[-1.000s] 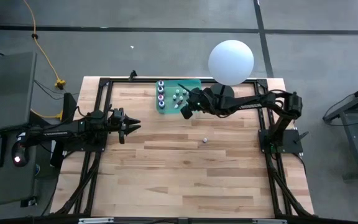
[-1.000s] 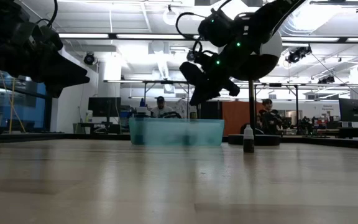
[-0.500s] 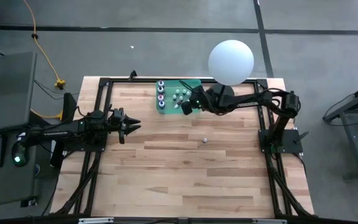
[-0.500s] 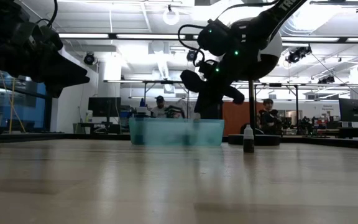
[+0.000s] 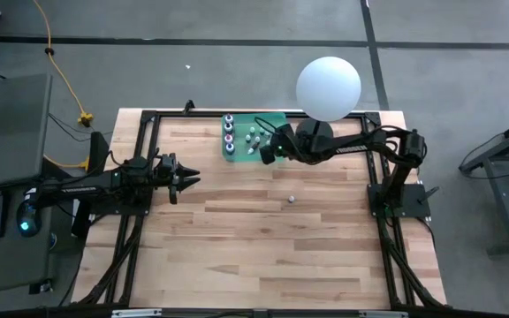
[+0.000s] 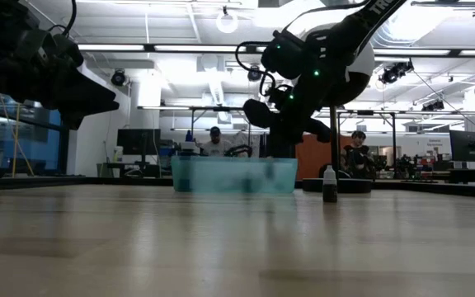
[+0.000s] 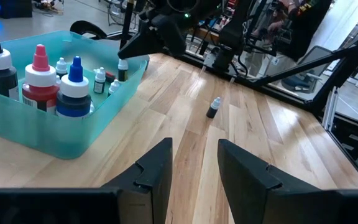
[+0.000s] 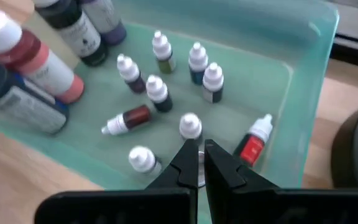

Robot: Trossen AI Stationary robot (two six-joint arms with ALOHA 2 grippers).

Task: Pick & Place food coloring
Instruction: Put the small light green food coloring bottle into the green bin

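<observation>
A translucent teal tray (image 5: 277, 119) sits at the far edge of the table (image 5: 237, 256), just left of a big white sphere (image 5: 328, 87) on a black base. In the tray stand larger food coloring bottles (image 8: 36, 68) with red, dark and purple bodies along its left side, and a cluster of tiny white-capped bottles (image 8: 160, 93) toward its right; two of the tiny ones lie on their sides, one red (image 8: 252, 143). One more tiny bottle (image 5: 291, 200) stands alone near the middle of the table, well apart from the tray.

The right gripper (image 8: 199, 163) hangs over the tray's near right part, its fingers pressed together just above a tiny bottle (image 8: 191, 127). The left gripper (image 7: 193, 163) waits at the table's left, fingers partly spread and holding nothing.
</observation>
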